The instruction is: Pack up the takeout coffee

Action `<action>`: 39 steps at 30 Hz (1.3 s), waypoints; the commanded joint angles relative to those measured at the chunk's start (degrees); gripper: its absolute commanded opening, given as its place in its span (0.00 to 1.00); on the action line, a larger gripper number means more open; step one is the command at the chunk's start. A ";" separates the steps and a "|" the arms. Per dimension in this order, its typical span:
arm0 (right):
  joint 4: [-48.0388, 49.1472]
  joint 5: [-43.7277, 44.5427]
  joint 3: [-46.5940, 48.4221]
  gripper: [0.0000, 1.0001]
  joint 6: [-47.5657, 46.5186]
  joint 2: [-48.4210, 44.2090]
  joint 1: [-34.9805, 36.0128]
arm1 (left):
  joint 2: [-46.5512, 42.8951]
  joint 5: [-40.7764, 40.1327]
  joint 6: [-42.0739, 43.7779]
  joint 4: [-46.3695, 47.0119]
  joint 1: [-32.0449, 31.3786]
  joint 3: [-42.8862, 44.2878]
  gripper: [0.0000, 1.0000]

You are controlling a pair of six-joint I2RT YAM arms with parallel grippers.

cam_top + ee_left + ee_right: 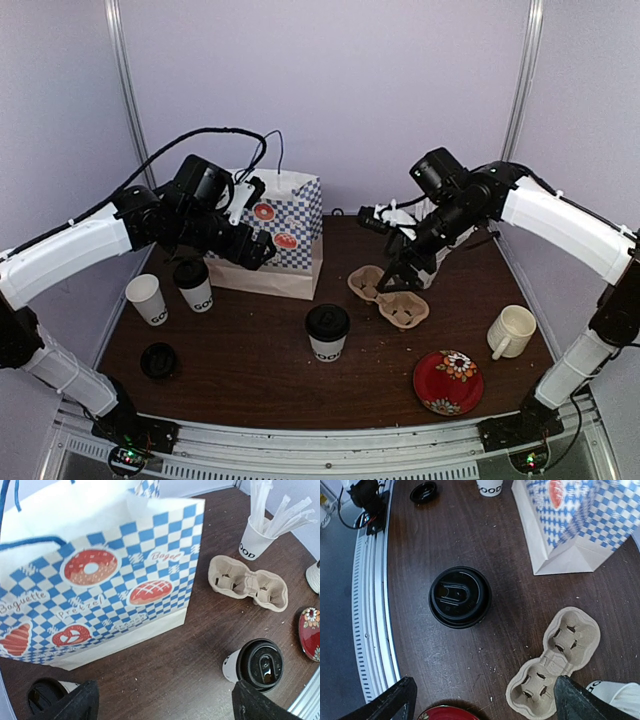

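Barely begun, by your view. At the left, the open cup and the lidded cup stand beside the bag. Left gripper jaws apart, empty. The centre cup stands near the empty carrier. Right gripper spread wide, holding nothing.

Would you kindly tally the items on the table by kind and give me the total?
Lidded takeout cups: 2
Open takeout cup: 1
Loose black lid: 1
Cup of stirrers: 1
Cardboard cup carrier: 1
Checkered paper bag: 1
Cream mug: 1
Red plate: 1
Total: 9
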 commanded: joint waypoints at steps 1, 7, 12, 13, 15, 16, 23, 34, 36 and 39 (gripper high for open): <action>-0.85 6.46 3.00 0.99 -4.36 3.97 5.75 | -2.99 -3.03 -4.49 3.61 0.85 -3.28 0.97; -1.04 7.99 6.64 0.99 -4.77 11.10 12.15 | -5.27 -4.60 -5.62 3.54 1.60 -5.75 0.97; -1.96 9.33 10.93 0.99 -4.45 18.09 15.62 | -7.28 -6.55 -6.33 3.41 1.78 -6.95 0.97; -2.12 9.52 11.81 0.99 -4.28 19.11 15.97 | -7.68 -6.65 -6.39 3.44 1.79 -7.18 0.97; -2.50 9.90 12.98 0.99 -4.08 20.80 16.39 | -8.46 -6.68 -6.47 3.45 1.87 -7.63 0.97; -2.50 10.00 13.43 1.00 -4.00 21.55 16.56 | -8.68 -6.68 -6.49 3.44 1.88 -8.02 0.97; -3.18 10.91 15.24 0.99 -3.17 24.75 17.13 | -9.81 -6.70 -6.66 3.27 1.97 -9.29 0.97; -4.14 12.43 17.30 0.97 -2.30 25.16 17.13 | -9.90 -6.33 -6.64 3.41 1.97 -9.46 0.97; -3.69 13.58 17.30 0.99 -2.08 25.47 17.13 | -9.88 -6.33 -6.58 3.54 1.97 -9.52 0.97; -4.58 13.55 18.08 1.00 -1.96 27.02 17.15 | -9.77 -6.16 -6.58 3.54 1.97 -9.44 0.97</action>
